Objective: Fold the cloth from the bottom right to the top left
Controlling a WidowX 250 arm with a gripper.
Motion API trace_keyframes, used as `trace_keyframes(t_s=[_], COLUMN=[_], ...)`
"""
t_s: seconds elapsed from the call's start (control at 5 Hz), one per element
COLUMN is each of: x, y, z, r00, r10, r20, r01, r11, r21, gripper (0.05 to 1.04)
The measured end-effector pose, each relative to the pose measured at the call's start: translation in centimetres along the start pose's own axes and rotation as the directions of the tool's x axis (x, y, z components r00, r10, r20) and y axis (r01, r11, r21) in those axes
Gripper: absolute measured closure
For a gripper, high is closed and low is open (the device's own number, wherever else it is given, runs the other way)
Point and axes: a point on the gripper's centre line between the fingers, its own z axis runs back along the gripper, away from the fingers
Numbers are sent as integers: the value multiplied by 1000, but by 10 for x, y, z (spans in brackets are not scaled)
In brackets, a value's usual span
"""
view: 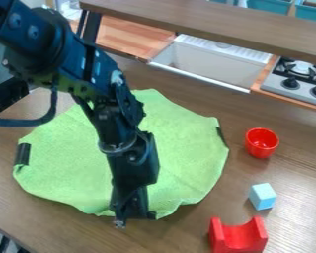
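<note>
The green cloth (68,165) is spread out on the brown table (61,225), from the left side to the middle of the frame. Its edge is wavy, with a dark bit (22,154) on the left and one more (222,136) on the right. The black arm (81,59) comes in from the upper left, over the cloth. The claw (134,216) is low in the middle, at the cloth's bottom edge — I can't tell how far open it is, or if it has hold of the cloth. On the right are a red cup (261,143), a blue block (262,196) below it, and a red block (238,238) with a dip — lowest down. The sink (207,62) is near the top, the stove (297,81) upper right.
</note>
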Motion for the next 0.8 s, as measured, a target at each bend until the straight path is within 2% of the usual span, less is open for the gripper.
trace_keyframes(t_s=[0.2, 0.4, 0.8], x=[-13, -24, -40], y=[29, 62, 141], z=[23, 28, 55], r00=[995, 985, 959], r10=[103, 171, 283], r20=[11, 1, 17], r01=[-103, -171, -283], r11=[995, 985, 959], r21=[16, 9, 7], gripper=[1028, 1028, 1028])
